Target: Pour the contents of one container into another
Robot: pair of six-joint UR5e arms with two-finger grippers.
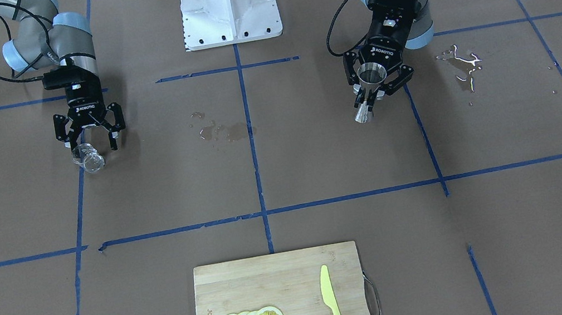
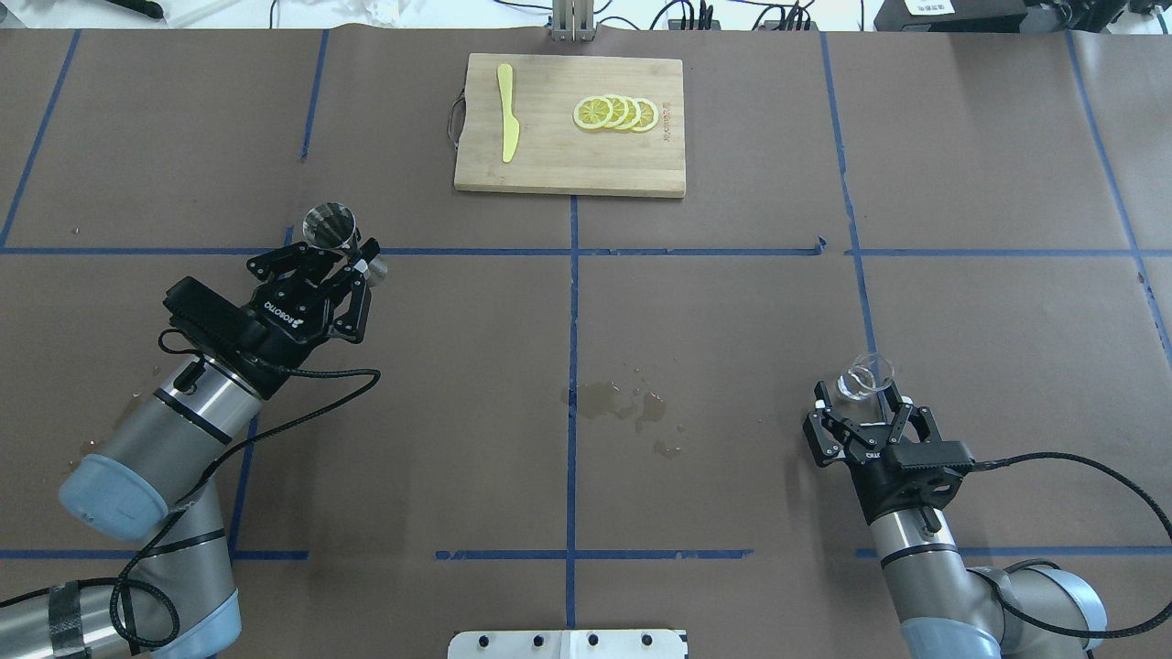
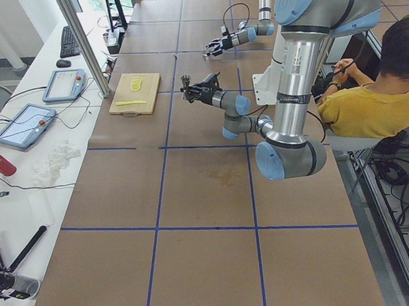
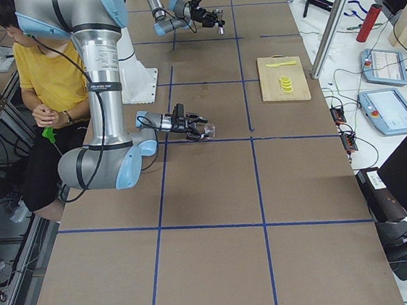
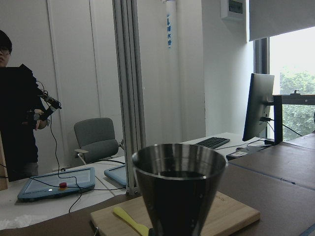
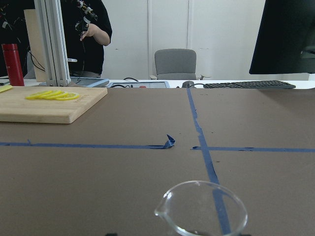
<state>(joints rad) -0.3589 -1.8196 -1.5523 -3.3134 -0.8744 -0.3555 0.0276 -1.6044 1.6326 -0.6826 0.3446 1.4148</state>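
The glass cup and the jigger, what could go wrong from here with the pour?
1. The jigger, gripped at its narrow waist by the left gripper, could tilt or slip in the grip.
2. The glass cup sits at the right gripper, far across the table; the arms must meet, and a misaligned lip would likely spill.
3. Wet patches already mark the tabletop, so more liquid may spread there.

We held our left gripper [image 2: 343,261] clamped and raised at far left, our right gripper [image 2: 865,403] spread low at near right
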